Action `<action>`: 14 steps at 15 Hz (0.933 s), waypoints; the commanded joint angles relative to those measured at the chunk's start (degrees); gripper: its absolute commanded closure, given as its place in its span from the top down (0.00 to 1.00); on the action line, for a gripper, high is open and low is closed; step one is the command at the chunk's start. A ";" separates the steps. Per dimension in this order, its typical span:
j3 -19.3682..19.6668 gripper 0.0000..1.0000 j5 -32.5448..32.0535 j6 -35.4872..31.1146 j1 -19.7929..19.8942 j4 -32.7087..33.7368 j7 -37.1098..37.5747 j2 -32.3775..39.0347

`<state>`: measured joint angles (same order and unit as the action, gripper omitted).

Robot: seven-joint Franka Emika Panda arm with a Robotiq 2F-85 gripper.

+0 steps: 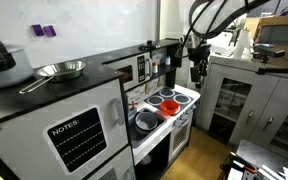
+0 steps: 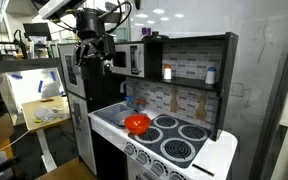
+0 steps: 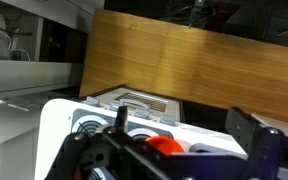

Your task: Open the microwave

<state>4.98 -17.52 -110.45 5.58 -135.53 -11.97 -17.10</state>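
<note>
The microwave [image 1: 128, 72] is a small light box with a silver-framed door, set in the toy kitchen's upper shelf. Its door looks shut in both exterior views [image 2: 132, 60]. My gripper [image 1: 197, 68] hangs in the air in front of the kitchen, apart from the microwave and about level with it [image 2: 94, 62]. In the wrist view the gripper [image 3: 184, 135] has its fingers wide apart and is empty. The microwave is out of the wrist view.
A red bowl [image 1: 169, 105] sits on the white stovetop [image 2: 199, 150], below the gripper in the wrist view [image 3: 164, 147]. A metal pan [image 1: 59, 70] lies on the counter above the white door with the NOTES board [image 1: 79, 138]. A cabinet [image 1: 249, 100] stands beside the kitchen.
</note>
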 commanded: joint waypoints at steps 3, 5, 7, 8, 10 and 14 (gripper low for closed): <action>0.28 1.00 -0.06 0.11 -0.32 0.07 0.07 0.00; 0.28 1.00 -0.06 0.11 -0.32 0.07 0.07 0.00; 0.28 1.00 -0.06 0.11 -0.32 0.07 0.07 0.00; 0.28 1.00 -0.06 0.11 -0.32 0.07 0.07 0.00; 0.28 1.00 -0.06 0.11 -0.32 0.07 0.07 0.00; 1.39 1.00 4.63 1.17 -0.28 3.19 0.63 3.53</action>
<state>5.08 -16.90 -110.45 5.57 -135.47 -11.93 -16.99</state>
